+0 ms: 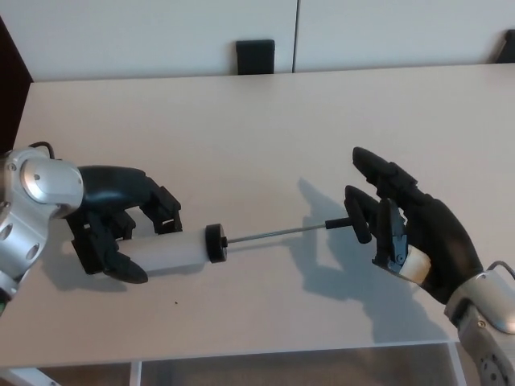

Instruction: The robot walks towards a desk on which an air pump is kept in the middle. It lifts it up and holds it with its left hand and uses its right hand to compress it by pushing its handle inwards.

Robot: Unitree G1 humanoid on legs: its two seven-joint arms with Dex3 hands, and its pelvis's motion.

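Observation:
The air pump lies across the desk (pixel 241 121): a white cylinder (pixel 173 251) with a black end cap (pixel 215 243), a thin metal rod (pixel 273 233) and a black T-handle (pixel 356 218) at its right end. My left hand (pixel 117 225) is shut on the white cylinder at the left. My right hand (pixel 402 221) is open, its fingers spread, right at the T-handle; I cannot tell whether it touches the handle. The pump looks slightly raised, casting a shadow below.
A black object (pixel 255 56) stands at the desk's far edge, and another dark thing (pixel 507 44) at the far right corner. The desk's front edge (pixel 241 354) runs just below both hands.

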